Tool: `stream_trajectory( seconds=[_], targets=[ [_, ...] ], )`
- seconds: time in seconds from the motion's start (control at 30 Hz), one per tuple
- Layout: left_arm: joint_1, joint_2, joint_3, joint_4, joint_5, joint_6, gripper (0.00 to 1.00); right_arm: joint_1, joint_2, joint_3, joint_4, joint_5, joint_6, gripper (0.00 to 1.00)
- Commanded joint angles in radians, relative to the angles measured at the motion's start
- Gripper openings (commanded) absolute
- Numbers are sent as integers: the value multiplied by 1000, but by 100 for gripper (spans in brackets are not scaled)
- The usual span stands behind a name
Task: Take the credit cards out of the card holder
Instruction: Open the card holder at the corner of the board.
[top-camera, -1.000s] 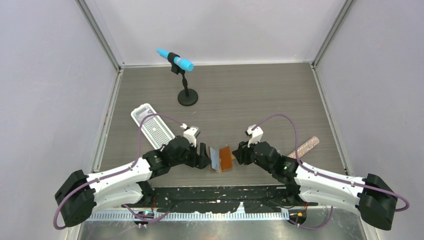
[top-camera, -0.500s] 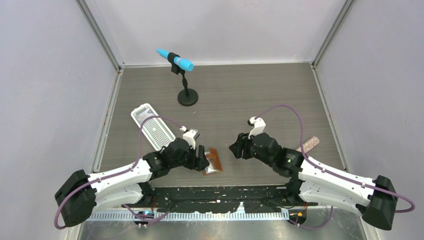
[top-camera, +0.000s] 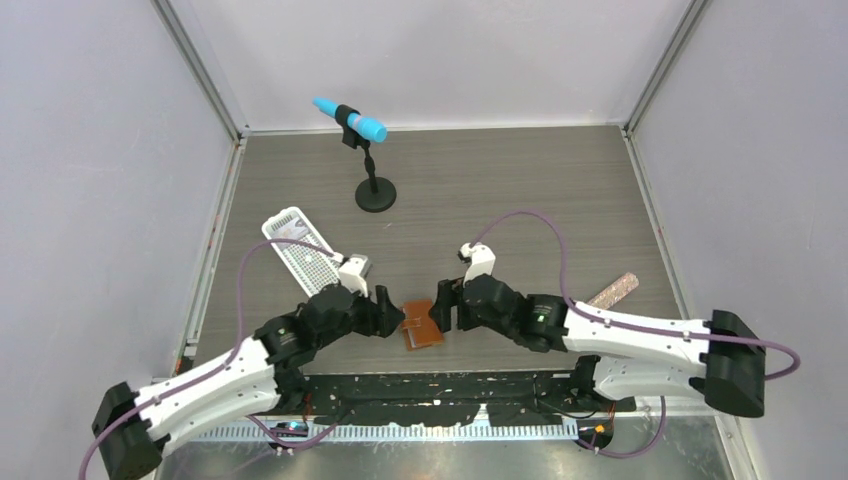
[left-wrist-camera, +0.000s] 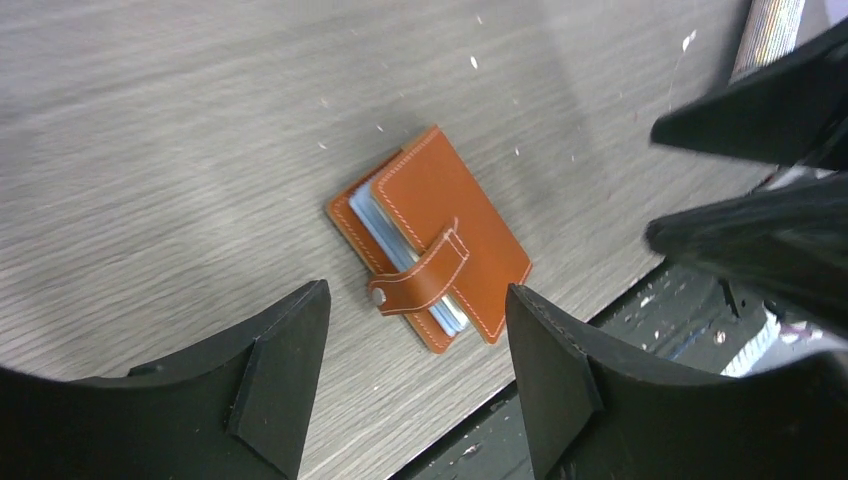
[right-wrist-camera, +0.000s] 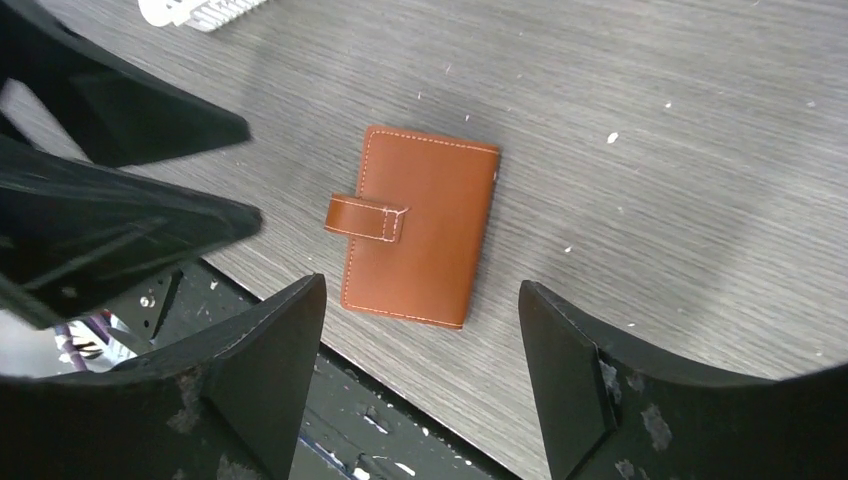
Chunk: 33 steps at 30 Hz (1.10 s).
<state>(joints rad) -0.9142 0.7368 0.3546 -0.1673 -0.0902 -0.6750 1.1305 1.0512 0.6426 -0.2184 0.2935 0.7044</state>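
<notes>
My left claw (top-camera: 392, 317) and right claw (top-camera: 444, 308) both stood spread wide and held nothing. Between them, at lower centre of the top view, the card holder (top-camera: 421, 326) lay folded flat on the table (top-camera: 500, 200). Pale credit cards (left-wrist-camera: 375, 225) peeked from its edge.

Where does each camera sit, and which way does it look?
Top external: above and behind the arms, looking down on the table; both arms show, bases at the bottom.
Left wrist: on the left arm, looking down through the open left gripper at the card holder; the right gripper shows at right.
Right wrist: on the right arm, looking down through the open right gripper at the card holder.
All three views share the card holder.
</notes>
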Motion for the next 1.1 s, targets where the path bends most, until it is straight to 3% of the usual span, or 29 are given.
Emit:
stream_trajectory(
  seconds=[0.0, 0.3, 0.7, 0.8, 1.07],
  targets=[
    [0, -181, -12, -164, -194, -29, 68, 67, 101, 81, 0, 110, 76, 79],
    [0, -461, -30, -380, -294, -97, 70, 184, 404, 261, -94, 224, 98, 86],
    [0, -478, -45, -410, -253, -110, 69, 221, 607, 374, -170, 280, 117, 85],
    [0, -472, -50, -397, -246, -115, 69, 221, 617, 367, -166, 282, 123, 81],
    [0, -424, -62, -339, -199, -121, 68, 221, 549, 277, -74, 286, 145, 57]
  ],
)
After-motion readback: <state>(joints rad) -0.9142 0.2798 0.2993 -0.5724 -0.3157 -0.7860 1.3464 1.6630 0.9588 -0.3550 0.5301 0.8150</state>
